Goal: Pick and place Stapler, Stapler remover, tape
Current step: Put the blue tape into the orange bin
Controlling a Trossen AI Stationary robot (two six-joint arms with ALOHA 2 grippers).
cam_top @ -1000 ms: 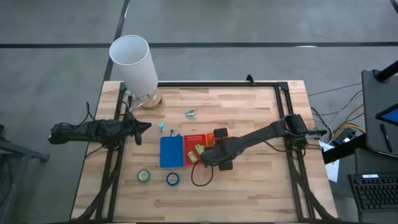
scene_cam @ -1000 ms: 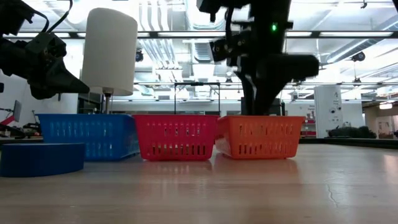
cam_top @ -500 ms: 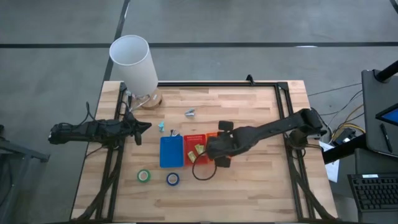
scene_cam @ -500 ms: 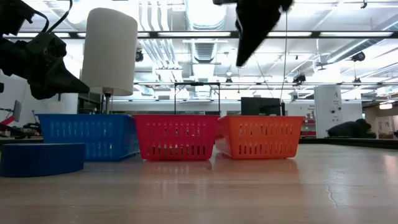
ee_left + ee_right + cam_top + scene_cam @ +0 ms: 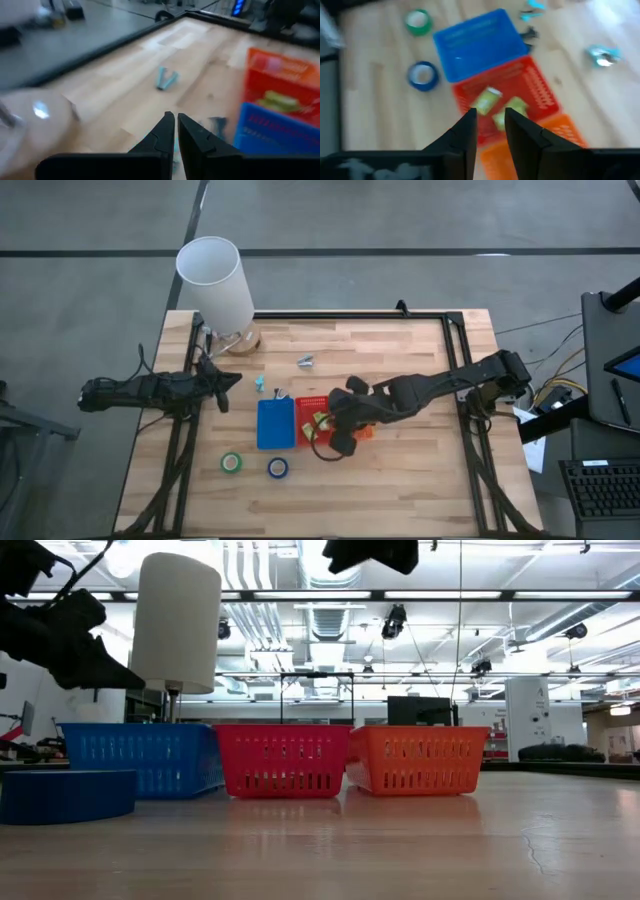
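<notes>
My right gripper (image 5: 335,438) hangs open and empty, high above the red basket (image 5: 310,420); its fingers frame that basket (image 5: 520,92) in the right wrist view, and the low view shows only its underside (image 5: 370,552) at the top. My left gripper (image 5: 228,383) waits shut near the table's left edge, pointing at small cyan pieces (image 5: 260,383). A green tape roll (image 5: 231,463) and a blue tape roll (image 5: 277,468) lie flat on the wood in front of the blue basket (image 5: 275,423). I cannot pick out a stapler.
Blue, red and orange baskets (image 5: 415,760) stand side by side mid-table; the red one holds two yellow-green blocks (image 5: 490,100). A silvery-cyan piece (image 5: 306,361) lies farther back. A white lamp (image 5: 215,280) stands at the far left corner. Bare wood stretches to the right.
My right gripper has risen from the orange basket, climbing almost out of the low view, and has shifted a little toward the table's left, over the red basket. The left arm has kept still.
</notes>
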